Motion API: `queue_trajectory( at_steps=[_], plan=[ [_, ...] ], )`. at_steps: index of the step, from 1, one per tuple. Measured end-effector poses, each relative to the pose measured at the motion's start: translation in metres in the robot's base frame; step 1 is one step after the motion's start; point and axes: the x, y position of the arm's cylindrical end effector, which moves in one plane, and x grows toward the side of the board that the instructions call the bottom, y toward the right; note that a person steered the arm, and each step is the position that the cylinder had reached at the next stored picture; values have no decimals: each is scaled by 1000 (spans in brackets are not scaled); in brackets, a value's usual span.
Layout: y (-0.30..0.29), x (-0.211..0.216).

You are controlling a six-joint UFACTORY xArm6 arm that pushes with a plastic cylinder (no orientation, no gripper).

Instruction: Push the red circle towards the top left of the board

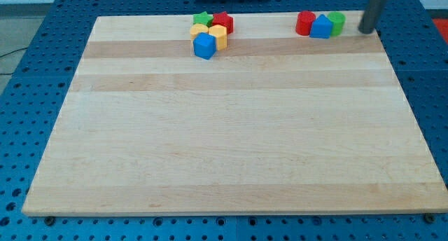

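Near half of the board [231, 164]: bare pale wood, no blocks. All objects lie along the far edge.

Far edge, toward 11 o'clock from board centre: a tight cluster of a blue cube [204, 46], a yellow block [218, 36], a second yellow piece [198, 32], a red block [223, 22] and a green star [202, 18], all touching or nearly so.

Far edge, toward 1 o'clock: a row of three touching blocks. The red circle [305, 23], the task's object, is the one nearest the view's left; it reads as a short, glossy red cylinder standing on its flat face. At its 3 o'clock sits a blue block [321, 27], then a green block [337, 22].

My tip [365, 31] is moving just beyond the green block, at its 3 o'clock, apparently not touching. The rod carries no fingers, so nothing opens, closes or grips.

Handling, as a judgement: the circle is probably light, rigid and free-sliding on smooth wood. Its round wall will tend to roll off an off-centre push, so contact belongs on its 3 o'clock side, through the centre; that side is now blocked by the blue block.
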Motion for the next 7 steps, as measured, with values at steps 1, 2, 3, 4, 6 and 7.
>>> queue_trajectory(
  at_steps=[1,2,3,4,6,7],
  plan=[
    [-67,1],
    [-52,-1],
    [-26,-24],
    [-46,-50],
    [-153,-3],
    [-181,36]
  ],
)
